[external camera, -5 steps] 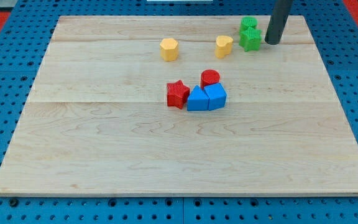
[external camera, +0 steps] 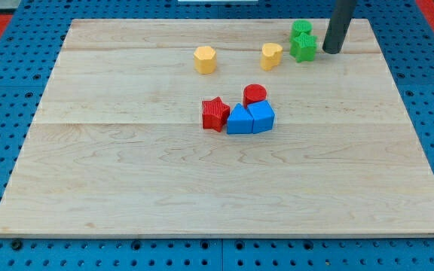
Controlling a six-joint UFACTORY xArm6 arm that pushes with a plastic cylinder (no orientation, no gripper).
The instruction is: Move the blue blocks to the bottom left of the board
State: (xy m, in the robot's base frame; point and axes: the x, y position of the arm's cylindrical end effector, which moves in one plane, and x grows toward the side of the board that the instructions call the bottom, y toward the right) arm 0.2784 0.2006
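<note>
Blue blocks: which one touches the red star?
The left blue block, the one with the sloped, triangle-like top. Its left edge meets the red star block. The blue cube sits on its far right side, below the red cylinder.

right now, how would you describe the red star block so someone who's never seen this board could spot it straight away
Start at the middle of the wooden board, where four blocks huddle together. The red star block sits at the view's left end of that huddle, against the blue block. The only other red piece, the red cylinder, is round and sits nearer the view's top.
</note>
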